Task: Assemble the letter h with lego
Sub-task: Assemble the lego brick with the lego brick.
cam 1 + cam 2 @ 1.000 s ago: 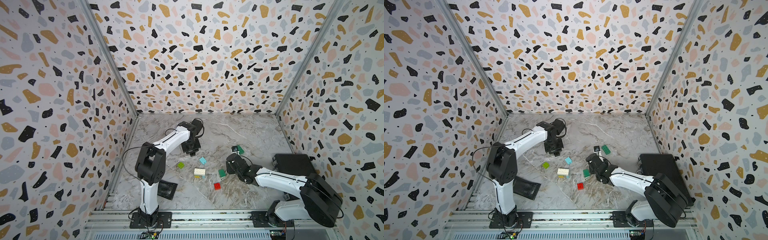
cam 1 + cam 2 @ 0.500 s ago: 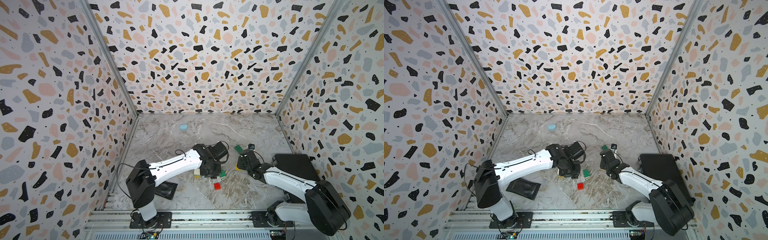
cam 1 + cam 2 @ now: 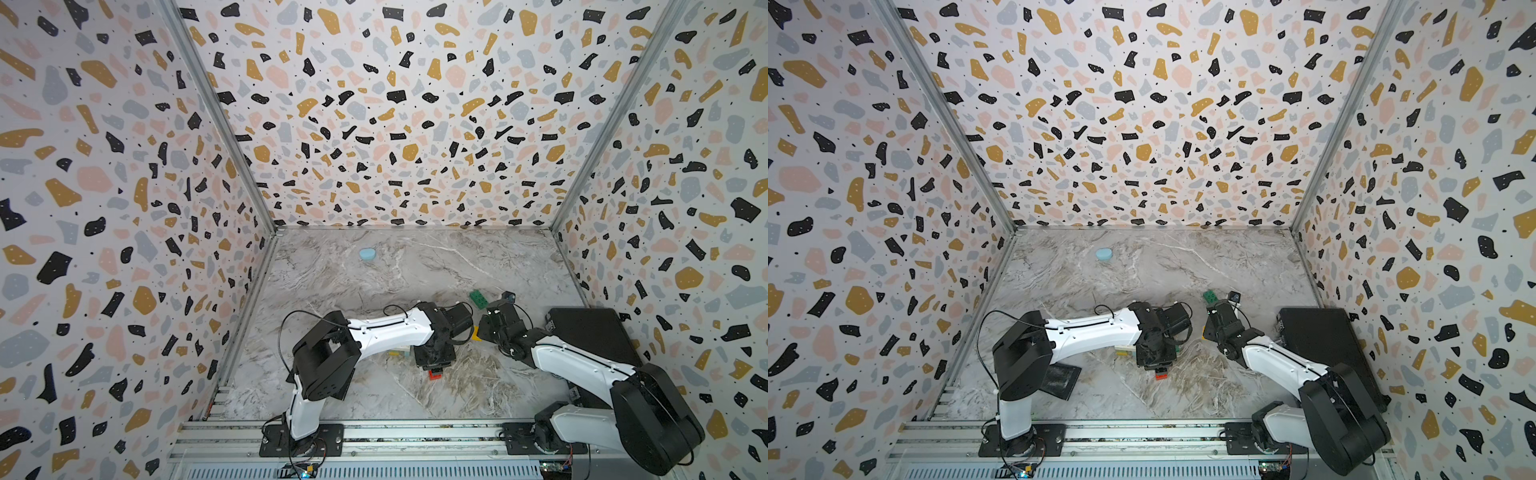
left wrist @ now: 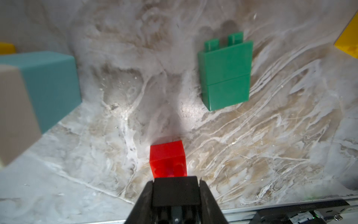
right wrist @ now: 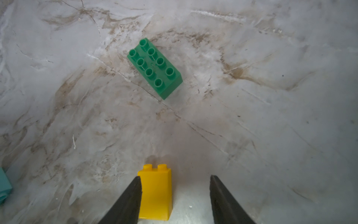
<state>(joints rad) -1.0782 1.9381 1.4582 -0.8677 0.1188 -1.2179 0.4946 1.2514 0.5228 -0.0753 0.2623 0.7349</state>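
My left gripper (image 4: pixel 175 181) is shut on a black lego brick (image 4: pixel 175 191), low over the floor. A red brick (image 4: pixel 167 160) lies right at the black brick's front edge; it shows just past the gripper in both top views (image 3: pixel 435 375) (image 3: pixel 1160 375). My right gripper (image 5: pixel 175 180) stands open around a yellow brick (image 5: pixel 156 194) lying on its side. The brick touches one finger (image 5: pixel 133 194) and a wide gap separates it from the other. A green eight-stud brick (image 5: pixel 155 67) sits studs up beyond it. A tall green brick (image 4: pixel 225 73) lies on its side.
A light-blue brick (image 4: pixel 48 85) joined to a white one (image 4: pixel 13 116) lies beside the left arm. A smooth pale-blue lump (image 3: pixel 367 254) rests near the back. A black box (image 3: pixel 590 336) fills the right side. A black pad (image 3: pixel 1061 378) lies front left.
The left arm has swung from the back left to the middle, down over the red brick. The right gripper has moved back and right, from the green and red bricks to the yellow one.
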